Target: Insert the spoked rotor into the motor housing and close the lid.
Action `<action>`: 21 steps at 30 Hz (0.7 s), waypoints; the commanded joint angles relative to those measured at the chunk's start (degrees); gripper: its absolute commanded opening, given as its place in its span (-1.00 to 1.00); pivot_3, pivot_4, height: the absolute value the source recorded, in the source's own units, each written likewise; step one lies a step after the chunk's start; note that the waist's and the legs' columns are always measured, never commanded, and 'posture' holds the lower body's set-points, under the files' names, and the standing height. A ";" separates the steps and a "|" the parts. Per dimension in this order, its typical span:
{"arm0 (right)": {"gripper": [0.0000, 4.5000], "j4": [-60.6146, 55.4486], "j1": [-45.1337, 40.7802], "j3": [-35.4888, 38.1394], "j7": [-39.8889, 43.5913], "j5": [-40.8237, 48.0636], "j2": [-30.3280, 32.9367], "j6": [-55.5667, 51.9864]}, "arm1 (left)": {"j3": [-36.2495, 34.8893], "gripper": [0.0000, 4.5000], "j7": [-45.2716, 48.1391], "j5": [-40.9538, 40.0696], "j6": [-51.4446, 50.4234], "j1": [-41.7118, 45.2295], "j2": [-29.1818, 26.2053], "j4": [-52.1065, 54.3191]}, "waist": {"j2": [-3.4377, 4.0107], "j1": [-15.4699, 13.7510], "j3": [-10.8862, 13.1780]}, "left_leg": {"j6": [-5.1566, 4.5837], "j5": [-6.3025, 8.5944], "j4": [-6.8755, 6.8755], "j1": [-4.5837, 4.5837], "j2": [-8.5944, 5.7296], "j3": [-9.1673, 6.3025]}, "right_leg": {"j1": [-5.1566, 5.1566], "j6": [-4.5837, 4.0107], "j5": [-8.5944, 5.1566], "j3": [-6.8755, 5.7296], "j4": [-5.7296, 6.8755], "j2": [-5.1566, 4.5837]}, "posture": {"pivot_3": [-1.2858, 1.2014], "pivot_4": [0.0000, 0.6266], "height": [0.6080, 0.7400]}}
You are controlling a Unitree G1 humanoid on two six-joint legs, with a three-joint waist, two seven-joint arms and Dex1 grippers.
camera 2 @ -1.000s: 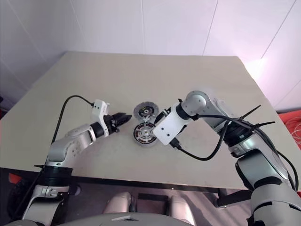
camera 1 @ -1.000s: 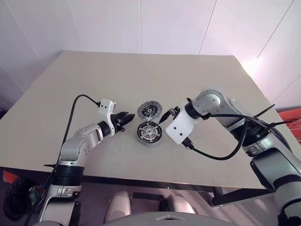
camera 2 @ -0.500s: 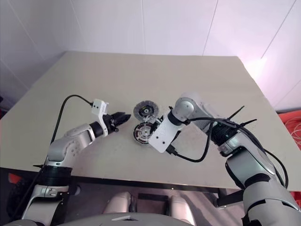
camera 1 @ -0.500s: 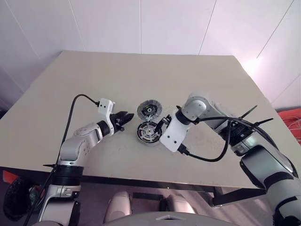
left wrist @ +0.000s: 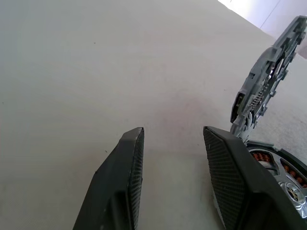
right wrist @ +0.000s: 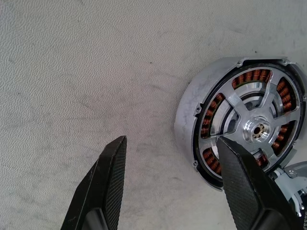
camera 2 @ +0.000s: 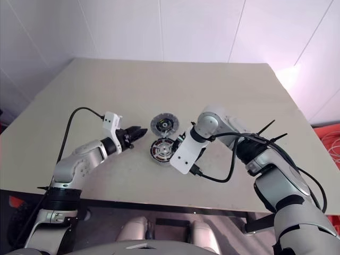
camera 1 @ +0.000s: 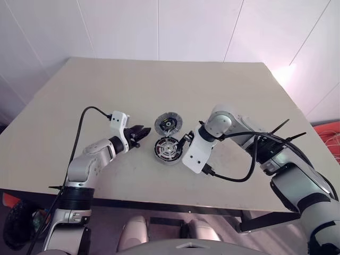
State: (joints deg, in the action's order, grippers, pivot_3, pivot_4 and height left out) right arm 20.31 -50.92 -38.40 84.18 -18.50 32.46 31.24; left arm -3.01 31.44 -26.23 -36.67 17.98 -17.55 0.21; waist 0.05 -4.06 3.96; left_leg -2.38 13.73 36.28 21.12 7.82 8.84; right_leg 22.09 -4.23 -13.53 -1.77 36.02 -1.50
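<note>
Two open, empty tools flank the motor housing point(camera 1: 168, 150) on the bench point(camera 1: 159, 85): left tool point(camera 1: 143, 130), right tool point(camera 1: 186, 139); spoked rotor point(right wrist: 259, 128) apparently seated, lid point(camera 1: 168, 124) raised.

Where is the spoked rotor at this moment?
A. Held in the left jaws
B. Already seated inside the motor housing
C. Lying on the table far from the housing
B: the right wrist view shows the spoked rotor sitting within the copper windings of the motor housing.

Bright, even light, a pinkish glare at the table's point(camera 1: 69, 106) far right corner; shadows soft.
</note>
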 commanded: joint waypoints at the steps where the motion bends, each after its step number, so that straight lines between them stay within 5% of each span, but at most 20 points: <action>1: 0.48 2.13 -3.10 0.59 -1.17 -0.96 -0.73 1.35 | -0.62 -0.08 -0.07 -0.10 1.20 0.98 0.13 1.42 | 0.00 0.03 0.00 | 0.00 0.00 0.00 0.00 0.00 0.00 | 0.00 0.00 0.00 0.00 0.00 0.00 | 0.03 -1.00 1.00; 21: 0.40 5.22 -3.15 0.10 -1.39 -2.79 -0.98 5.15 | -0.51 -0.08 -0.40 -0.03 1.25 0.61 0.20 1.70 | 0.00 0.04 0.00 | 0.01 -0.01 0.02 -0.01 0.00 -0.01 | 0.01 -0.01 0.00 0.00 0.08 0.00 | 0.03 -1.00 1.00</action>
State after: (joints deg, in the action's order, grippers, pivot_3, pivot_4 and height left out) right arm 27.63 -53.62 -38.53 82.27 -22.25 30.96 35.81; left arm -2.97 30.96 -26.22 -36.61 17.89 -17.32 0.34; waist 0.05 -4.02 3.96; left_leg -2.37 13.72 36.30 21.11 7.82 8.83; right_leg 22.11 -4.24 -13.53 -1.77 36.11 -1.50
